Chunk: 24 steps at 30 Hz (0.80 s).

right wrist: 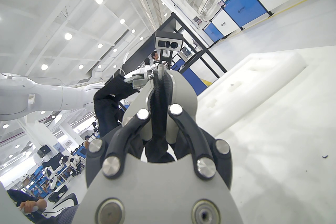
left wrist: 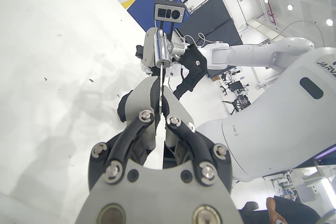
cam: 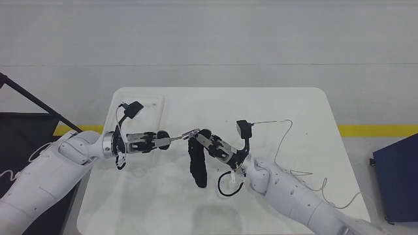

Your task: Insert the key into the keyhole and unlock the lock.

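left gripper pinched tight on thin silver metal key, tip at keyhole of shiny silver padlock. right gripper clamps the padlock above white table. step looks like insertion. next: push key fully in, then twist.

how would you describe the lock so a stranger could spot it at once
Above the middle of the white table, the left gripper holds a key out toward the right gripper. The lock is the small block clamped at the right gripper's tip, meeting the key. Unlike the black cloth hanging below it, it is shiny silver metal with a blue side.
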### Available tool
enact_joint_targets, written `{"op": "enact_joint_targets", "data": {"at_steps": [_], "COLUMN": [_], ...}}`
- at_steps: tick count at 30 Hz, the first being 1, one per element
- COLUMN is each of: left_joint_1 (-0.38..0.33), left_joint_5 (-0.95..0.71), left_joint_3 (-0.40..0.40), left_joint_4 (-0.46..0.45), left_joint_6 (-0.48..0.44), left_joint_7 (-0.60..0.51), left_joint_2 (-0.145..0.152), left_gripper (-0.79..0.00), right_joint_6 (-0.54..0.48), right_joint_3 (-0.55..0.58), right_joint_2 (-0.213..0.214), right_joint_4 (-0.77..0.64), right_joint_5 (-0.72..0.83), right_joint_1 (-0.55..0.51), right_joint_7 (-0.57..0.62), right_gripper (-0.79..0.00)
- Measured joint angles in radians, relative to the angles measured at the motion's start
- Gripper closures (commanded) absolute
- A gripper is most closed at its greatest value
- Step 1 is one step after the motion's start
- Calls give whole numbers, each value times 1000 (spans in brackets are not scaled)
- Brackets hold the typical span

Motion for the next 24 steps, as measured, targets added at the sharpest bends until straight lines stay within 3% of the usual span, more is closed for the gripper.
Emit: {"op": "enact_joint_targets", "data": {"at_steps": [24], "left_joint_1": [21], "left_joint_5": [3], "left_joint_3": [-33], "left_joint_4": [3], "left_joint_6": [12], "left_joint_7": [-12], "left_joint_2": [-11], "left_gripper": [0], "right_joint_6": [0], "right_joint_3": [0], "right_joint_2": [0], "right_joint_4": [0], "right_joint_5": [0], "right_joint_1": [0], "right_joint_7": [0], "right_gripper": [0]}}
